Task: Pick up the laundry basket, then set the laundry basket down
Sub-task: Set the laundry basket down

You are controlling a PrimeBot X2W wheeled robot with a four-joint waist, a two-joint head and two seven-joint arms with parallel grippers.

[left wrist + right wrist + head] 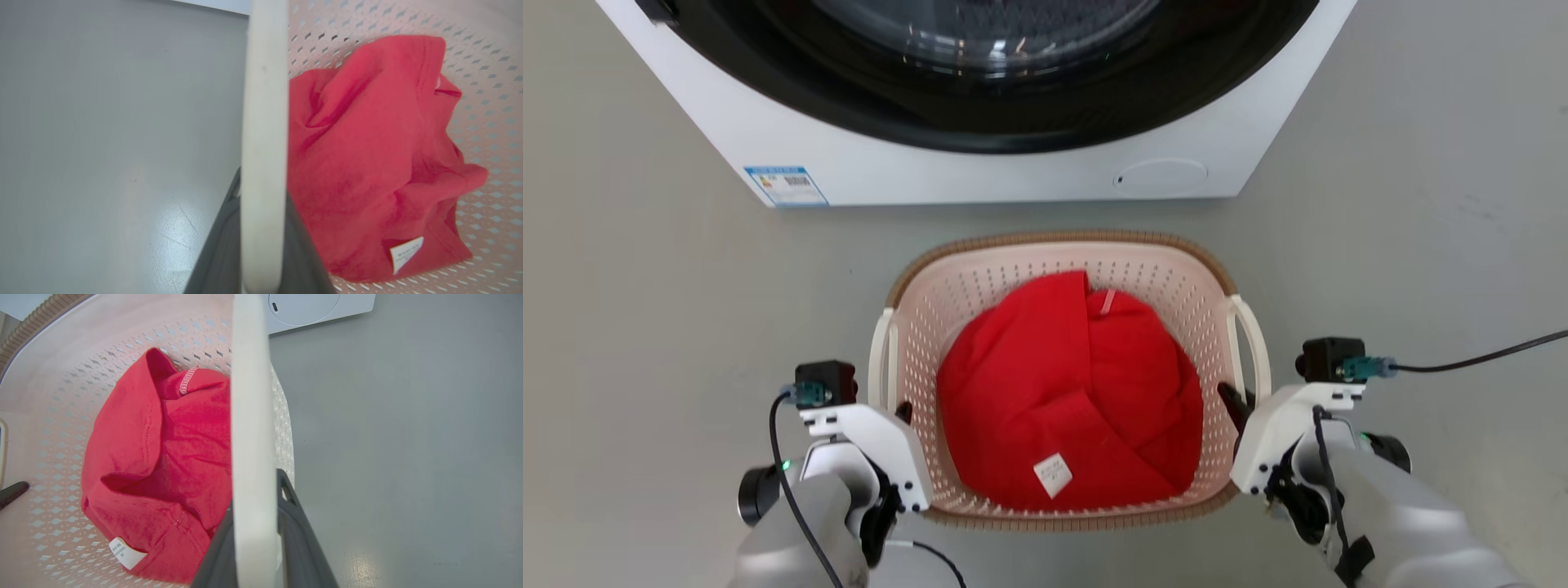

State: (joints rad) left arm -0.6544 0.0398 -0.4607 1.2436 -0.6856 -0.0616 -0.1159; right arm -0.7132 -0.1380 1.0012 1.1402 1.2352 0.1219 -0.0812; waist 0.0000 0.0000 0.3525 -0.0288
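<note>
The laundry basket (1054, 239), cream and perforated with a brown woven rim, sits in front of me with a red garment (1070, 392) inside. My left gripper (900, 408) is shut on its left white loop handle (880, 351). In the left wrist view, the gripper (263, 192) has a dark finger on each side of that handle (264, 102). My right gripper (1235, 404) is shut on the right handle (1252, 335), which the right wrist view shows clamped (250, 396) in the gripper (255, 490). I cannot tell whether the basket is touching the floor.
A white washing machine (980, 171) with a dark round door stands just beyond the basket. Grey floor (645, 286) lies open on both sides. A black cable (1478, 359) trails off to the right from my right wrist.
</note>
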